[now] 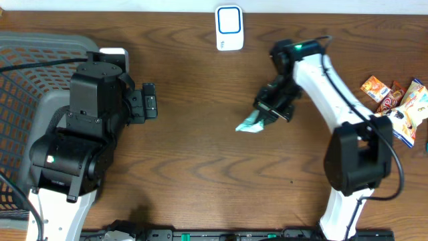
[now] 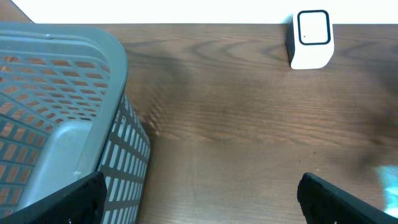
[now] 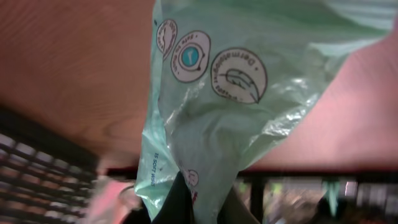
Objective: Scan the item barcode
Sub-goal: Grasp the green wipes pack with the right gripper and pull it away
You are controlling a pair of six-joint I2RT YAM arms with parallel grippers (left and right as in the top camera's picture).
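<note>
The table (image 1: 200, 167) is dark wood with a bold grain and a soft sheen. At the left of the frame, the basket (image 2: 62, 32) is grey moulded plastic, matt, in an open lattice. The scanner (image 1: 229, 28) at top centre is smooth white plastic. The green packet (image 3: 249, 112) is thin, crinkled plastic film, glossy and faintly see-through. The snack wrappers (image 1: 401, 100) at the right edge look shiny.

Soft, even light is falling on the brown table (image 1: 200, 174) from above. The left arm (image 1: 80, 134) is throwing a faint shadow on the wood. In the left wrist view the top edge is glowing plain white, and the far right is looking smeary. In the right wrist view the green packet (image 3: 224, 124) is sitting very close, looking fuzzy, with light shining off its crinkly plastic.
</note>
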